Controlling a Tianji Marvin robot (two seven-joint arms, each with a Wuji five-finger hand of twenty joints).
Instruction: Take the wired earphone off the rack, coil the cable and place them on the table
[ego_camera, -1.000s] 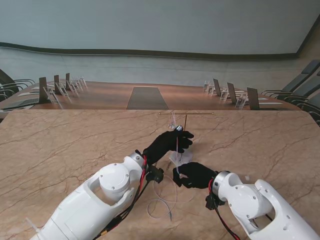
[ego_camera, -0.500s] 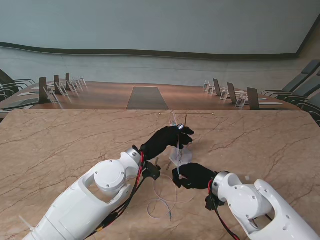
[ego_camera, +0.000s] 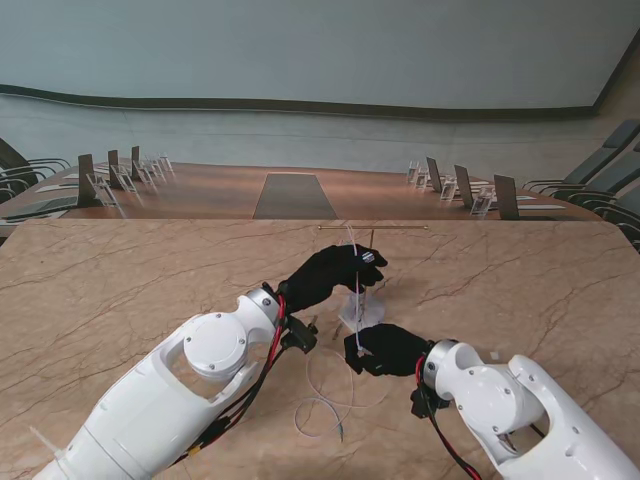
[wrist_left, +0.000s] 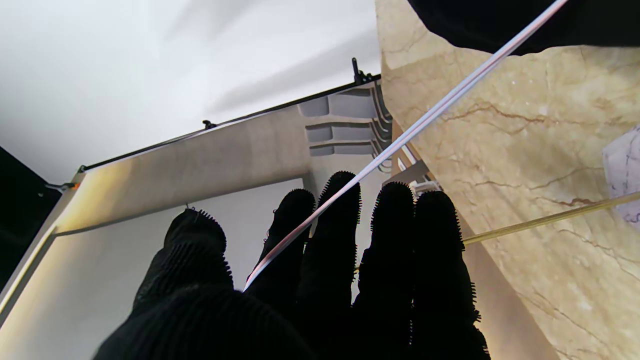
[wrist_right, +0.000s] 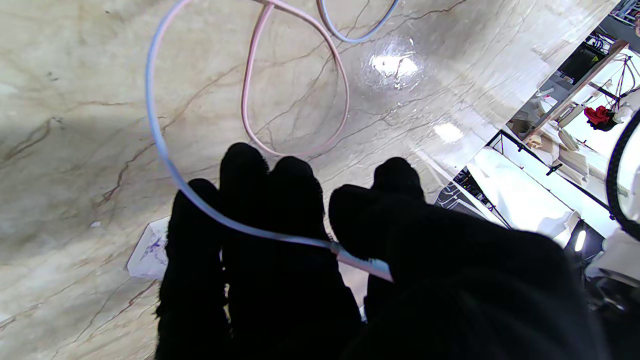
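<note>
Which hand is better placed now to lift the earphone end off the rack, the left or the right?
Probably the left. The left hand is raised beside the rack and part open, with the cable running between its thumb and fingers. The right hand is lower and nearer to me, pinching the cable by the table.

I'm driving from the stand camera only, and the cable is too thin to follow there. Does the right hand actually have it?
Observer: Yes. In the right wrist view the cable crosses the right hand's fingers and disappears under the thumb, pinched.
Operator: Is the slack beyond it tangled?
Observer: No knot that I can see. A pink loop lies open on the table.
Operator: And the left hand?
Observer: The left wrist view shows the cable running straight out from between the left hand's fingers toward the right hand. The rack's gold rod is close by.
</note>
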